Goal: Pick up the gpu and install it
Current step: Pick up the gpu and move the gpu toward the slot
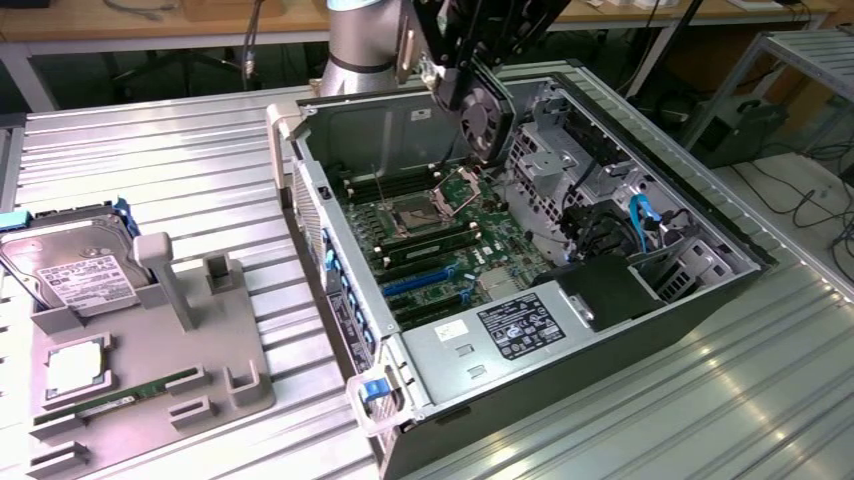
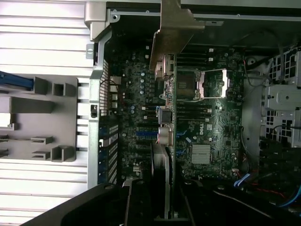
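one gpu (image 1: 483,115), and the gripper (image 1: 461,72) has it: the black fingers are closed tight on the thin card, which hangs upright below them over the open case (image 1: 694,290). the card is up in the air, clear of the motherboard (image 1: 441,250) and in no slot. it has one round grey fan. in the wrist view the gpu (image 2: 170,117) is edge-on, a thin green strip running out from the gripper (image 2: 162,197). one flat silver bracket (image 2: 171,33) is at its far end and the fan (image 2: 160,165) is a dark bulge on one face, close to the fingers.

one case, of black and grey sheet metal, lies on its side with the panel off. inside are:
- one green motherboard
- one square cpu socket (image 1: 407,215) with its metal frame lifted
- one small finned silver heatsink (image 2: 201,154)
- one grey metal box (image 1: 521,325) with a black label
- a light blue cable (image 1: 641,220)

at the exterior view's left, one grey plastic fixture (image 1: 200,370) sits on the ribbed metal table (image 1: 160,160), well apart from the gpu. it holds:
- one boxy silver hard drive (image 1: 67,265) with a white label, leaning in its slot
- one square cpu chip (image 1: 74,368) lying flat
- one narrow green ram stick (image 1: 114,403) in a groove
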You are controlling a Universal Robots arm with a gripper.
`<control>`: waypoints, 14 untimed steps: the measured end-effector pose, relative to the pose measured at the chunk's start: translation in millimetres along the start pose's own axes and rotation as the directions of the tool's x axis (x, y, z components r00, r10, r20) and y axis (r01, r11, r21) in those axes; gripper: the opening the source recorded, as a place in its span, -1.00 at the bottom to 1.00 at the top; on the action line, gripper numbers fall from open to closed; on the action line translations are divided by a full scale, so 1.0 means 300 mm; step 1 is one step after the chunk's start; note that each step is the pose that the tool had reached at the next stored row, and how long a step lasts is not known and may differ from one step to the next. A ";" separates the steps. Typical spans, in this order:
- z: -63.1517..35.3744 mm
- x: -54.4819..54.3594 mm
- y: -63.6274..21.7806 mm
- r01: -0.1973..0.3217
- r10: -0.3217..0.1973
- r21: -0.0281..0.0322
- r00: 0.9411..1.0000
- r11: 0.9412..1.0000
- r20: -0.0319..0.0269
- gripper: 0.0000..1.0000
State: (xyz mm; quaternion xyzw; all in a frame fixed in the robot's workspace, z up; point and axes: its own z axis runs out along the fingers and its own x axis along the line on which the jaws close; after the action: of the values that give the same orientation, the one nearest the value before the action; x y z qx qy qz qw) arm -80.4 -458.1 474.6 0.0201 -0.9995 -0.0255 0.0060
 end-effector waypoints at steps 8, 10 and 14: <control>0.000 -0.056 -0.002 0.000 0.000 0.000 1.000 1.000 0.000 -0.45; 0.001 -0.080 -0.003 0.000 0.000 0.000 1.000 1.000 0.000 -0.45; 0.001 -0.117 -0.005 0.000 0.000 0.000 1.000 1.000 0.000 -0.45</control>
State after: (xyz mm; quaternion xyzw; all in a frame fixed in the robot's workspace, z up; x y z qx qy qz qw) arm -45.4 -458.1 473.7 0.0200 -0.9995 -0.0255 0.0061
